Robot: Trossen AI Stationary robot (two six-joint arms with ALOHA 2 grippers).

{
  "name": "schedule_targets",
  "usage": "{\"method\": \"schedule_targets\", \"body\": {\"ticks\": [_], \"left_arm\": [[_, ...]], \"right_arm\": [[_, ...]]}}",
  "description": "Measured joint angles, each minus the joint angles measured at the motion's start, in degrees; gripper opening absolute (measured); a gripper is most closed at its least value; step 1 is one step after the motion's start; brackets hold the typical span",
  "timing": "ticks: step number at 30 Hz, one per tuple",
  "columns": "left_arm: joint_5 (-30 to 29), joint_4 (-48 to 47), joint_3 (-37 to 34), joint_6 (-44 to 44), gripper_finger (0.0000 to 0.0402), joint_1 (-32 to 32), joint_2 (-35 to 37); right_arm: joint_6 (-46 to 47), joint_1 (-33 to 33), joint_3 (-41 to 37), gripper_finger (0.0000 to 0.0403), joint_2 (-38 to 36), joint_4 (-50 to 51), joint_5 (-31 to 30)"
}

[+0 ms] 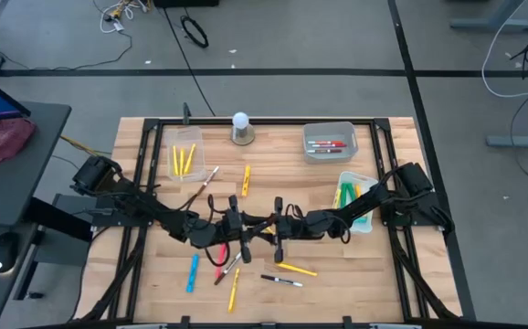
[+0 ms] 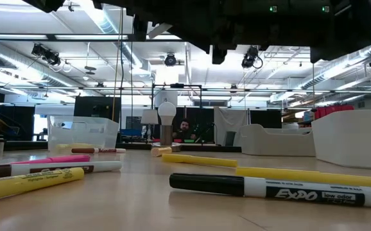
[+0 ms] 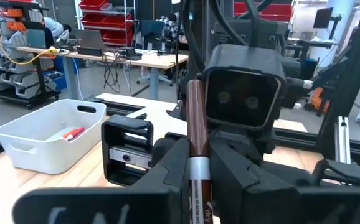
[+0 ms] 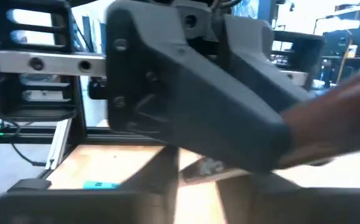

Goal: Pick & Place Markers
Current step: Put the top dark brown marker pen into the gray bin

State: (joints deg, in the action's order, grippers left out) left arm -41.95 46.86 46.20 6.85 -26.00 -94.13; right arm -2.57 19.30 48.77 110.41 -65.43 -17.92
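L gripper at table centre, fingers clamped on brown-capped marker. R gripper just opposite; finger gap can't tell. Handover, I judge: R must grip firm before L lets go.

Wooden table strewn with markers, bins.

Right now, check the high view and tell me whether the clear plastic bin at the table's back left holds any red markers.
No. The clear plastic bin holds only yellow markers; the red markers lie in the grey bin at the back right.
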Motion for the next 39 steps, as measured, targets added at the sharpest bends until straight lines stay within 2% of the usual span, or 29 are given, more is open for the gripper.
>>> {"method": "schedule_targets", "body": {"ticks": [3,4,7,9,12,15,19,21,25,31,34,39], "left_arm": [[0.55,-0.17,-0.01,-1.98,0.0074,-0.26,0.0],[0.43,-0.27,-0.03,-3.11,0.0083,-0.53,-0.05],[-0.84,0.43,0.0,-6.16,0.0121,-1.38,-0.08],[-3.5,0.61,0.0,-8.16,0.015,-2.18,0.04],[-11.05,-0.94,0.02,-12.19,0.0193,-4.53,0.98],[-21.75,-4.6,0.04,-14.68,0.0224,-7.63,2.12],[-34.29,-10.8,0.04,-14.84,0.0241,-10.59,2.43],[-36.77,-14.93,0.04,-11.65,0.024,-11.44,2.4],[-34.25,-25.51,0.02,2.19,0.023,-10.86,2.29],[-21.66,-37.51,0.02,19.49,0.0212,-6.22,2.29],[-17.62,-39.03,0.02,22.44,0.0204,-3.9,2.29],[-13.78,-39.09,0.02,22.6,0.0196,-1.75,2.29]], "right_arm": [[0.9,-0.08,0.0,0.0031,-0.04,1.37,0.03],[0.84,-0.01,0.0,0.0022,-0.04,2.25,-0.08],[3.37,0.05,0.01,0.0028,-0.5,7.38,-3.53],[5.99,0.05,0.0,0.0036,-2.12,14.26,-6.63],[8.74,0.05,0.0,0.0033,-6.84,28.37,-11.82],[12.62,-0.35,0.0,0.0024,-13.84,45.53,-14.43],[18.14,-3.87,0.0,0.0024,-25.08,67.18,-14.86],[19.44,-7.6,0.0,0.0024,-30.18,76.55,-14.25],[17.14,-19.35,0.0,0.0024,-37.19,90.55,-10.13],[4.76,-39.66,-0.02,0.0025,-36.71,98.45,-0.93],[-1.84,-46.75,-0.02,0.0025,-33.53,98.94,0.6],[-9.15,-53.63,-0.02,0.0025,-26.85,98.96,1.05]]}}
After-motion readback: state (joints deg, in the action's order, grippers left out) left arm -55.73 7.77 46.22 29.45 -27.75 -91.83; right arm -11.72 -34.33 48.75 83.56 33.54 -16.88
